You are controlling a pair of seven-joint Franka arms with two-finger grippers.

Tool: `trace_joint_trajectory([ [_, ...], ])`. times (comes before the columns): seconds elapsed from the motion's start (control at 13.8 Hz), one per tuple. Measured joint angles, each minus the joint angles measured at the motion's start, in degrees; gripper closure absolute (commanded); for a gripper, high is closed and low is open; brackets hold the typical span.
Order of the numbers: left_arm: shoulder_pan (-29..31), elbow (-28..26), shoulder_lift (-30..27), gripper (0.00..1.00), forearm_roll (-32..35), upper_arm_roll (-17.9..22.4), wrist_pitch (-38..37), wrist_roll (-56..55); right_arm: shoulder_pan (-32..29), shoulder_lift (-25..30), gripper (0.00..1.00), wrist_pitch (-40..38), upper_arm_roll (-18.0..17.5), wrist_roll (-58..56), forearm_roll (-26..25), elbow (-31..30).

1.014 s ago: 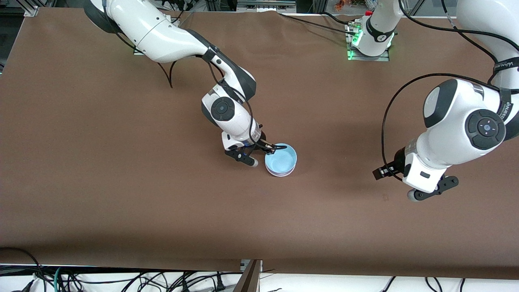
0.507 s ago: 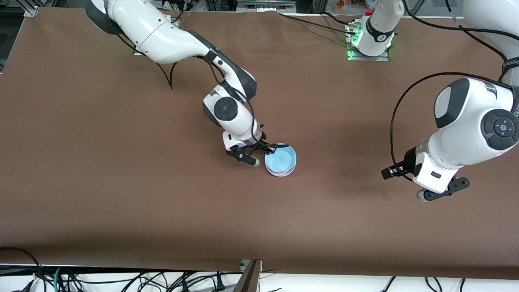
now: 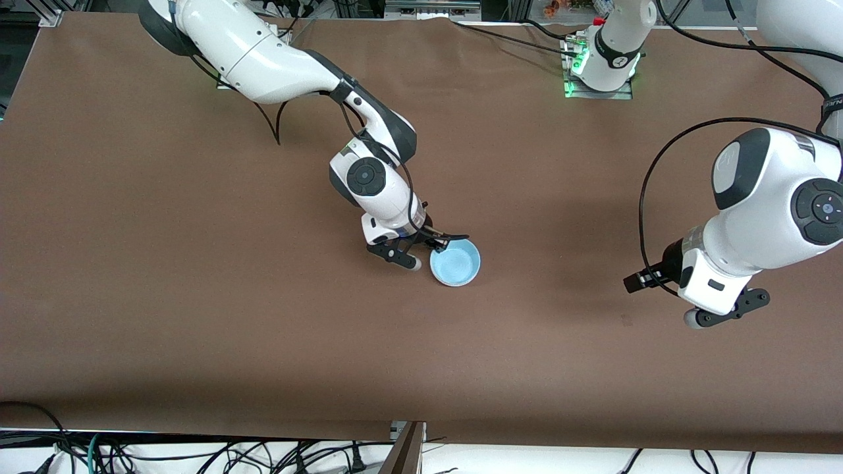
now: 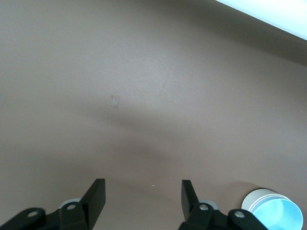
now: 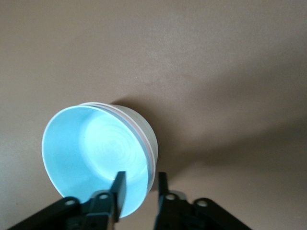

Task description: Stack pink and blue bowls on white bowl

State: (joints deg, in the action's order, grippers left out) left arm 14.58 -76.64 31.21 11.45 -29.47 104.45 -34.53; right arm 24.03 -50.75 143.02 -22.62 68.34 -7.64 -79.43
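Settled lower, upright blue bowl (image 3: pixel 455 263) nests in stack; right gripper (image 5: pixel 139 191) narrowly straddles rim, left gripper (image 4: pixel 142 199) wide.

pink bowl (image 5: pixel 144 139): only a thin rim line shows, rest hidden under blue bowl (image 5: pixel 93 155) | white bowl (image 5: pixel 144 125): just outer wall visible, inside covered | left wrist view: blue bowl cut by frame edge | right gripper (image 5: pixel 138 189): fingertips straddle blue rim, contact unclear | left arm's upper part out of frame
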Motion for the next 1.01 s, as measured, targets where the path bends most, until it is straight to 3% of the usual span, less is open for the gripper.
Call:
trace_joint_trajectory([
  [0.36, 0.22, 0.03, -0.26, 0.23, 0.00, -0.01, -0.26, 0.42, -2.07, 3.02, 0.00, -8.80, 0.28, -3.71, -0.23, 2.36],
  [0.8, 0.95, 1.74, -5.70, 0.17, -0.01, -0.43, -9.33, 2.90, -16.27, 21.90, 0.00, -42.12, 1.56, -40.30, 0.49, 1.79],
  [1.01, 0.89, 2.04, -10.36, 0.12, -0.03, -0.85, -15.13, 5.70, -21.75, 30.18, 0.00, -51.89, 4.98, -46.51, 5.49, -0.51],
])
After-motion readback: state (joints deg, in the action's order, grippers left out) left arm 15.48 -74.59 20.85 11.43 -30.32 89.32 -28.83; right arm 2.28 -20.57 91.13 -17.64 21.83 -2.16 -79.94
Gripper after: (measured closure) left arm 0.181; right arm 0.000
